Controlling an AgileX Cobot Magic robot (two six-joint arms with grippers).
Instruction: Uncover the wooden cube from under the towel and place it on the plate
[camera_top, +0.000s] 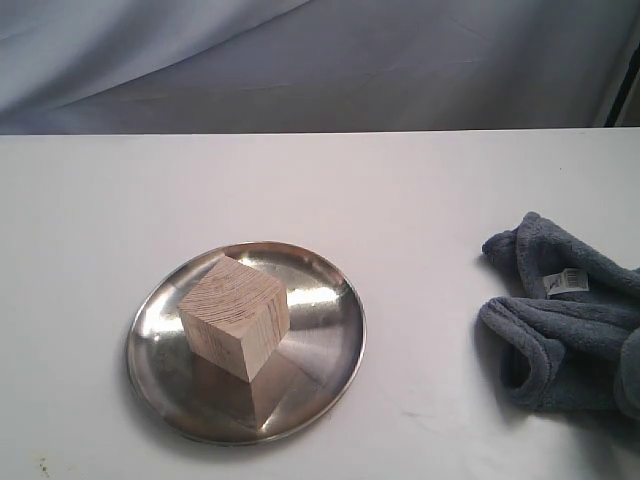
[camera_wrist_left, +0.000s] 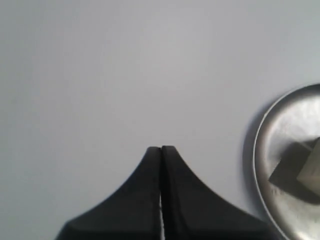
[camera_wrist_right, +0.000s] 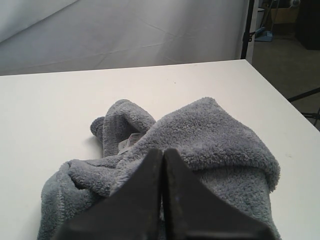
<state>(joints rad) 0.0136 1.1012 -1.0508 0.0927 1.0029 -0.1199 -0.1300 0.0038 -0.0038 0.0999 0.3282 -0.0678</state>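
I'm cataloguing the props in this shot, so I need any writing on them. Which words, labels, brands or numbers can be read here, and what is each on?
White label on the towel: faint grey marks, too small and blurred to read in any view.
Wooden cube: grain lines only, no print.
Plate: no marking visible.
No other text in view.

We lose the towel (camera_top: 575, 335) past the exterior view's edge at three o'clock; its label (camera_top: 566, 283) is unreadable.
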